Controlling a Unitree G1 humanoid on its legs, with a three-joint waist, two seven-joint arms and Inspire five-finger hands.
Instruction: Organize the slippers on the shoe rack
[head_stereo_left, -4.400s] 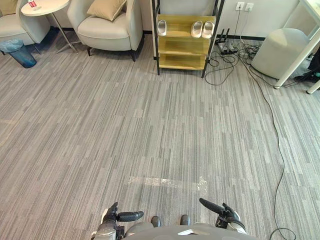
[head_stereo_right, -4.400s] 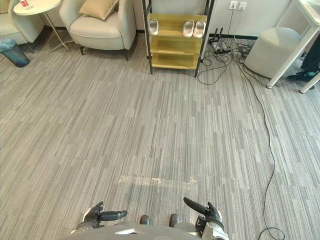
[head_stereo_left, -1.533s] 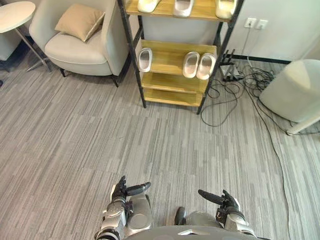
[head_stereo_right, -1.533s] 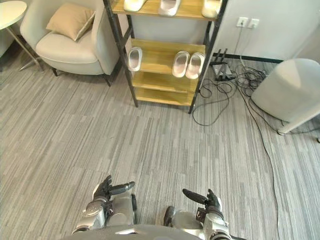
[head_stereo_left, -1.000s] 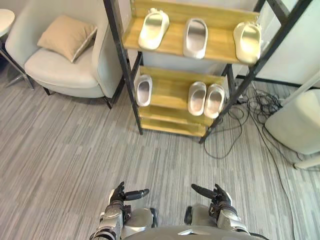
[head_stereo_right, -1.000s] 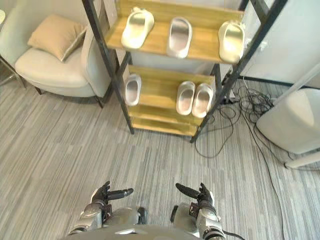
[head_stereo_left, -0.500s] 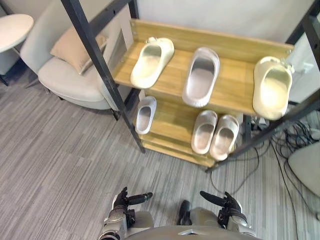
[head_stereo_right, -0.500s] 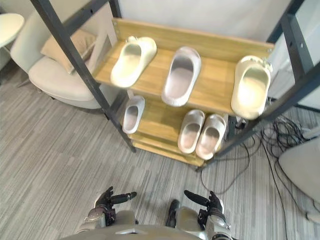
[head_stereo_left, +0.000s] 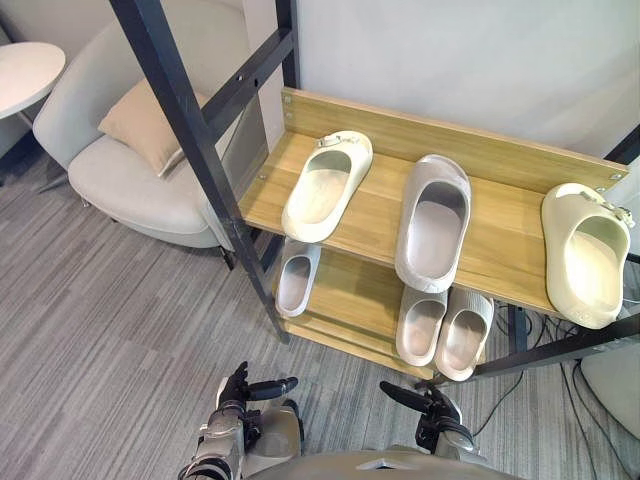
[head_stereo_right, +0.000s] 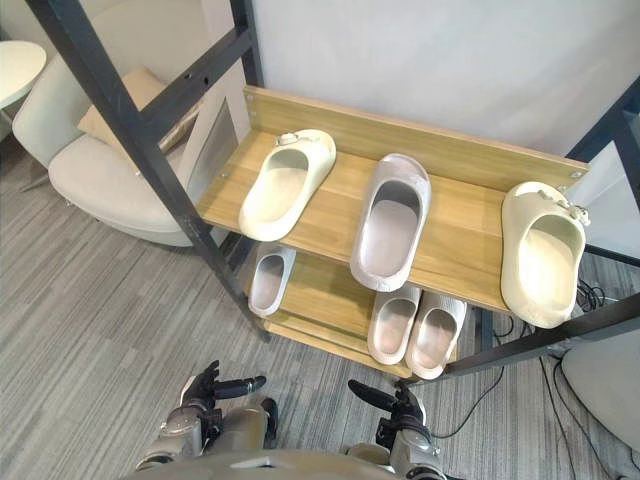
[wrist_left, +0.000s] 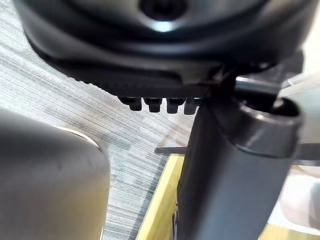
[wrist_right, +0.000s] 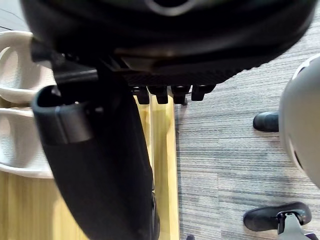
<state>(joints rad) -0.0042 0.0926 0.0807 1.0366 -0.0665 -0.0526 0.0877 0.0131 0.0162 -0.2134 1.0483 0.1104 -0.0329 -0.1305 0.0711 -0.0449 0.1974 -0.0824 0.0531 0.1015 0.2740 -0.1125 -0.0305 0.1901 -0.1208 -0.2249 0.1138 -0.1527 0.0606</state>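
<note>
– Grey striped carpet (head_stereo_left: 90, 330), white wall (head_stereo_left: 450, 60) behind, rack (head_stereo_left: 195, 150) dead ahead: black metal posts, pale wood boards. Where are the slippers?
– All on the rack. On the top shelf (head_stereo_left: 500, 245): cream one (head_stereo_left: 327, 185) at left, skewed; grey one (head_stereo_left: 433, 220) mid, heel end seems to hang past the front edge; 2nd cream (head_stereo_left: 584, 252) far right by the post, well apart from its mate. On the lower shelf (head_stereo_left: 350, 290): grey pair (head_stereo_left: 443, 328) touching, plus a lone grey (head_stereo_left: 297, 278) over at the left.
– Hands?
– Down low, well short of the rack: left hand (head_stereo_left: 238, 398) & right hand (head_stereo_left: 432, 408), fingers loose & apart, thumbs out, nothing held.
– Risks?
– Prob. that mid grey one: it overhangs, so a nudge from an arm reaching past could tip it off. Slanted brace (head_stereo_left: 250, 75) at left may foul the left arm.
– Materials?
– Slippers look like smooth moulded foam, rounded, thick-soled, likely light, so a shallow pinch could just shove them along the slick wood. Creams have a small stud on the strap; greys are plain.
</note>
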